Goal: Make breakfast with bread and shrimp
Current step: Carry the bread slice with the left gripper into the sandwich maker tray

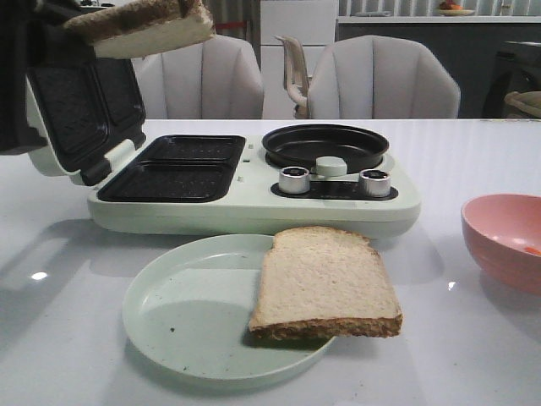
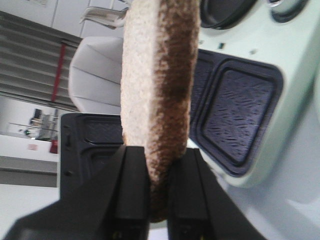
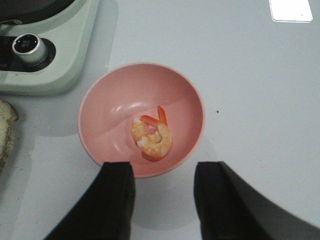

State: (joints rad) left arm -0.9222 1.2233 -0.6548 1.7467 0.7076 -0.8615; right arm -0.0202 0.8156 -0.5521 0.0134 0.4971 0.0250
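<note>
One bread slice (image 1: 325, 283) lies half on the pale green plate (image 1: 182, 317) at the table's front. A second bread slice (image 1: 144, 27) hangs high at the upper left, over the breakfast maker's open lid (image 1: 76, 110); the left gripper (image 2: 159, 170) is shut on its brown crust (image 2: 167, 100). A curled orange-white shrimp (image 3: 152, 137) rests in the pink bowl (image 3: 100, 117), which shows at the right edge (image 1: 499, 233) in the front view. My right gripper (image 3: 164, 172) hovers open above the bowl's near rim, holding nothing.
The pale green breakfast maker (image 1: 254, 203) stands mid-table with two dark sandwich wells (image 1: 173, 169), a round black pan (image 1: 325, 145) and two silver knobs (image 1: 294, 179). Grey chairs (image 1: 380, 80) stand behind the table.
</note>
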